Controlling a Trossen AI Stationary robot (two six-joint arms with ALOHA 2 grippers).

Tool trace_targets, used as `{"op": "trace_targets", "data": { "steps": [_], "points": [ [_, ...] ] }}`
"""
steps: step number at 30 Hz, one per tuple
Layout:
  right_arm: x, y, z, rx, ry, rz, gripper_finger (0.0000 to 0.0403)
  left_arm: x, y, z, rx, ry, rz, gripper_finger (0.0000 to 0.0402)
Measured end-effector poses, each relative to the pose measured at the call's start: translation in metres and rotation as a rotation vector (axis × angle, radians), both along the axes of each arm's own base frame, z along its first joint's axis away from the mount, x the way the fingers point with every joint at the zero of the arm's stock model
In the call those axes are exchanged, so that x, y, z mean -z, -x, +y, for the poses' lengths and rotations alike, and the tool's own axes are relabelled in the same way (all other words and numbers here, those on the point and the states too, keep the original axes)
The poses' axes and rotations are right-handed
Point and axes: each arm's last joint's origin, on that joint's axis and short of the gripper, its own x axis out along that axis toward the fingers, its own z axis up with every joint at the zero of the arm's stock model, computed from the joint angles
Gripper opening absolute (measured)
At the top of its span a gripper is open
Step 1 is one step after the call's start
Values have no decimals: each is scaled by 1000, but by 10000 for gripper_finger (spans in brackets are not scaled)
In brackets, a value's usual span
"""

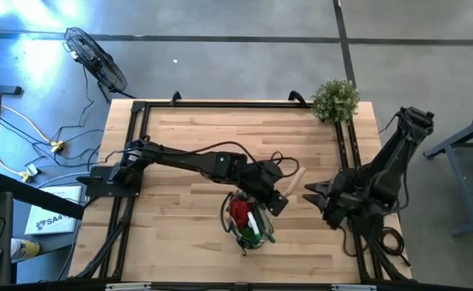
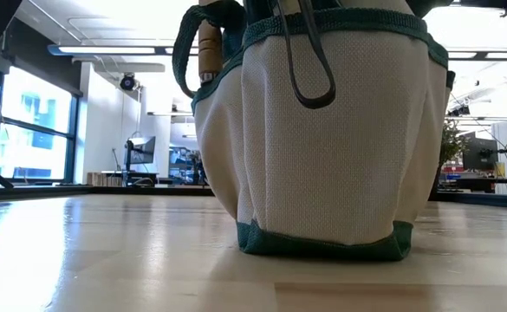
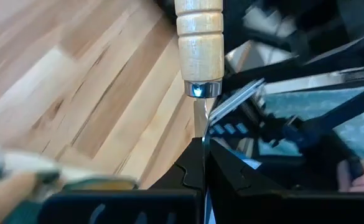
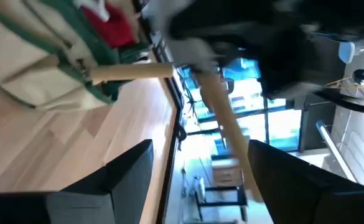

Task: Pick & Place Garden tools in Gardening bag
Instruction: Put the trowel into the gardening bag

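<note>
The gardening bag (image 1: 247,220), pale fabric with green trim, stands on its base near the table's near edge. It fills the low view (image 2: 322,139). A red piece (image 1: 239,210) and green things show inside it, and a wooden handle (image 2: 208,43) sticks up from a side pocket. My left gripper (image 1: 275,196) is at the bag's far right side, shut on a hand tool with a pale wooden handle (image 1: 293,179). My right gripper (image 1: 309,194) is open and empty, just right of that handle. My left gripper pinches the tool's thin metal shank (image 3: 200,124) between its two fingers, just behind the metal collar of the wooden handle (image 3: 199,37). The fingers lie along the tool, and the handle points away past the fingertips toward the table's far right. The tool's metal end is hidden by the gripper.
A bushy green plant (image 1: 335,99) stands at the far right corner. Black frame rails (image 1: 135,153) run along the table's left, right and far sides. Bare wood (image 1: 187,129) lies left of and beyond the bag. A fan (image 1: 95,56) is on the floor.
</note>
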Motion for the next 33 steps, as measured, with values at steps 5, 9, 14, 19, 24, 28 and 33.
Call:
{"op": "trace_targets", "data": {
  "steps": [5,9,14,19,24,28,33],
  "points": [
    [10,-15,8,78,79,-7,254,0,-1,3,-26,-27,-11,0],
    [10,-26,13,122,145,-21,253,-1,-1,4,-30,-27,-14,0],
    [8,-32,14,114,119,-28,241,0,-1,4,-32,-29,-14,0],
    [6,-34,15,83,136,-13,226,0,-1,4,-35,-36,-16,0],
    [3,-37,16,42,148,-2,214,0,-1,4,-33,-39,-17,0],
    [3,-42,11,74,148,-2,206,0,-1,4,-33,-39,-16,0],
    [3,-50,2,124,147,3,199,0,-1,4,-32,-36,-13,0]
  ]
}}
